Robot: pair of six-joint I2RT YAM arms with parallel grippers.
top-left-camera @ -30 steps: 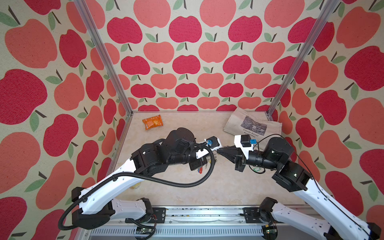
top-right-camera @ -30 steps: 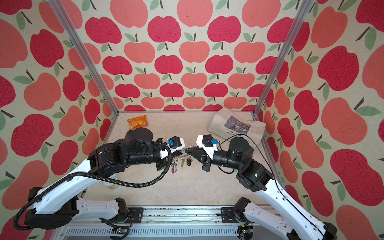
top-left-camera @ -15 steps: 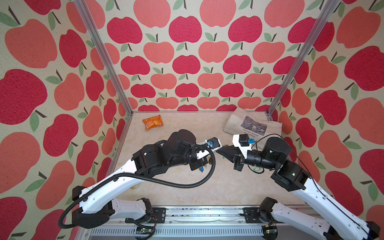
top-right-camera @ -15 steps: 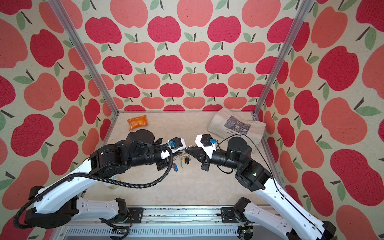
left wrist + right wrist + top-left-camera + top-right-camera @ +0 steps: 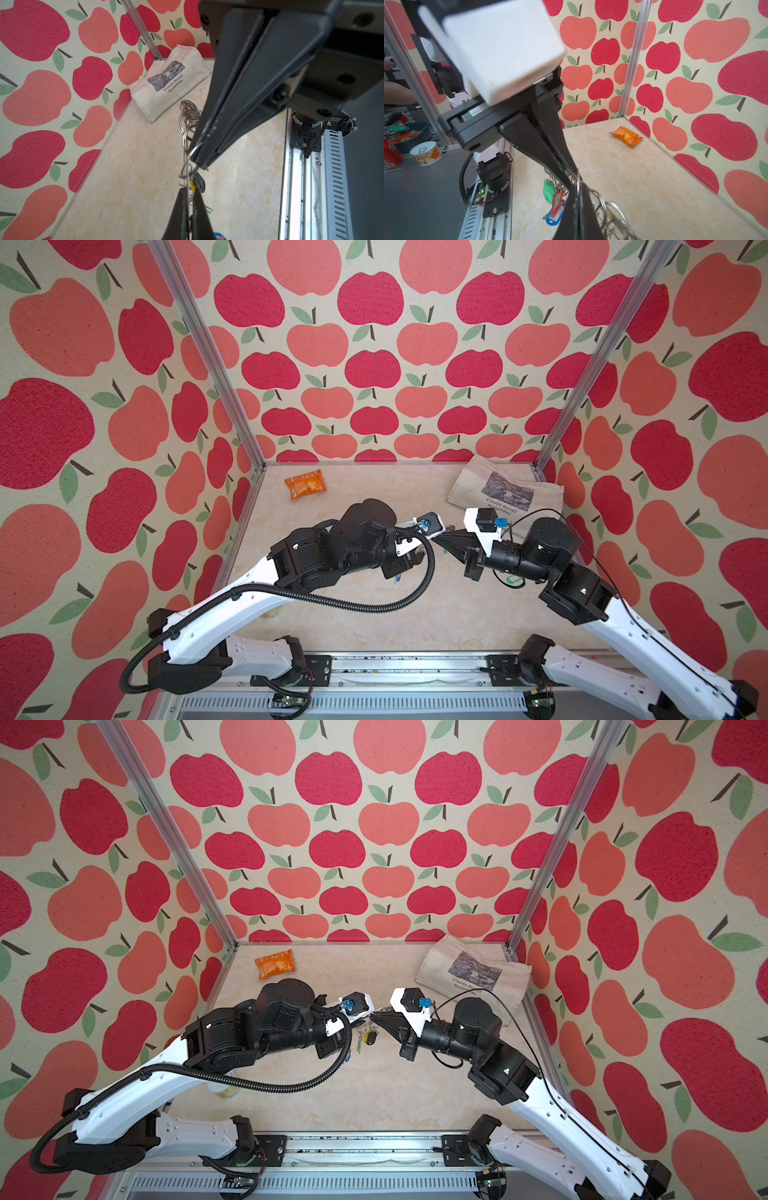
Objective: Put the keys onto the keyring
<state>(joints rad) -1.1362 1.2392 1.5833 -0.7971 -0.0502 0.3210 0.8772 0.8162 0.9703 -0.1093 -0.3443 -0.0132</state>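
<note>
Left wrist view: the left hand (image 5: 189,192) is clenched on a thin metal edge of the keyring (image 5: 189,113), which rises straight out from between its fingertips. The right hand (image 5: 200,164) reaches in from the opposite side, its jaws pressed together on the same keyring just beyond the left one. A bunch of wire rings (image 5: 187,133) stands out behind both hands. The keys (image 5: 199,184) dangle beside the left fingertips, and a black head and a yellow tag (image 5: 192,185) show. Past them a cloth bag (image 5: 170,83) printed "Claude Monet Nymphéas" lies in a corner of the worktop (image 5: 145,166)

Right wrist view: the right hand's own fingers pinch the keyring's edge, and the left hand's dark fingers come down to meet them tip to tip. More wire rings fan out beside the right fingers. A green tag (image 5: 549,191), a red tag (image 5: 556,202) and a blue tag (image 5: 553,218) hang below the meeting point; whether the lowest one touches the worktop cannot be told. An orange packet (image 5: 626,136) lies near the far wall, well apart

In both top views the two arms meet over the middle of the worktop, hands tip to tip with the keyring mostly hidden between them. In a top view the keys hang in a small cluster (image 5: 368,1036) just under that point. The packet lies at the back left and the bag at the back right
</note>
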